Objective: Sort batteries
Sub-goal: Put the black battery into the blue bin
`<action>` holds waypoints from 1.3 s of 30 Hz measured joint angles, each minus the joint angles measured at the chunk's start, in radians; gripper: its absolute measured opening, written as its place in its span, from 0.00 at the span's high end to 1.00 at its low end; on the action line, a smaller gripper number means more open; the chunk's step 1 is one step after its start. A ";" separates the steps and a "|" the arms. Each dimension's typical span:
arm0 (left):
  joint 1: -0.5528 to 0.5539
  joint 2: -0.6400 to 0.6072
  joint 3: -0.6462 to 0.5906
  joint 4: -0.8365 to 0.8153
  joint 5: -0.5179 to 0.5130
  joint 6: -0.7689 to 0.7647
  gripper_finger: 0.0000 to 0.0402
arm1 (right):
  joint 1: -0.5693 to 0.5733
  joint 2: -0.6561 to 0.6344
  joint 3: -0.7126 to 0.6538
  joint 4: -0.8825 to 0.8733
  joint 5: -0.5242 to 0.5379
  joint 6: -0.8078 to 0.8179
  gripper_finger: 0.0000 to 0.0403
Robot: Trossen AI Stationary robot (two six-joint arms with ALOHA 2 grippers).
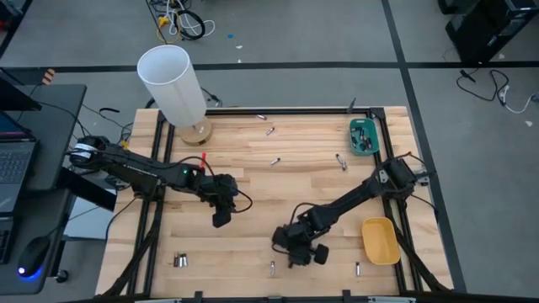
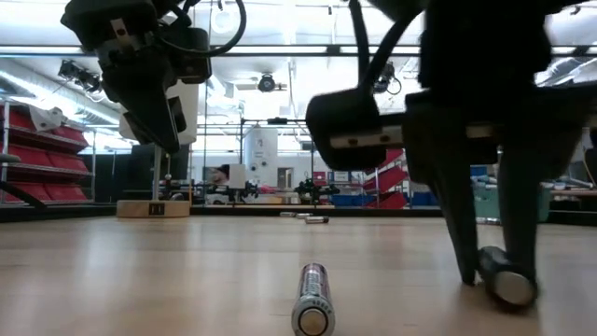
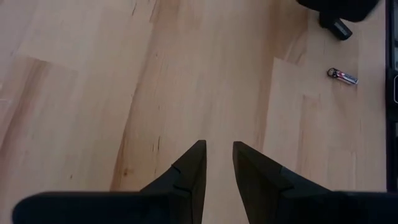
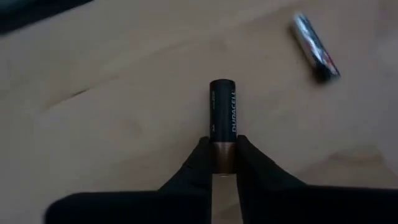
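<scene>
Batteries lay scattered over the pale wooden table [image 1: 253,210]; one of them, a black and copper cylindrical battery [image 4: 222,124], sat between the fingers of my right gripper [image 4: 222,155], which were closed on its copper end while the cell rested on the wood near the front edge. That right arm reached in a long diagonal from the table's right side, elbow high, wrist bent down so the gripper [image 1: 296,244] met the surface; from table height its dark fingers [image 2: 457,233] stood planted beside the round end of the held cell [image 2: 504,280]. A silvery battery with a dark end [image 4: 316,47] lay just beyond it. That same silvery cylindrical battery [image 2: 313,299] lay end-on close to the low camera.

My left arm stretched from the left edge toward the middle, its gripper [image 1: 221,215] hanging above bare wood with nothing in it, the two fingers [image 3: 186,174] parted by a narrow gap.

Further cells lay near the back edge [image 1: 269,130] and centre [image 1: 274,162]. A small teal tray [image 1: 363,135] sat at the back right, a small yellow tray [image 1: 381,240] at the front right
</scene>
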 joint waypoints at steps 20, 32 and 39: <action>0.000 0.000 0.000 -0.002 -0.014 0.002 0.77 | -0.288 -0.333 -0.127 -0.388 0.214 0.267 0.92; -0.002 0.000 0.000 -0.015 -0.018 -0.049 0.77 | -0.657 -0.724 -0.379 -0.434 0.592 0.682 0.91; -0.002 0.000 0.000 -0.015 -0.035 -0.083 0.77 | -0.825 -0.838 -0.406 -0.592 0.809 0.897 0.91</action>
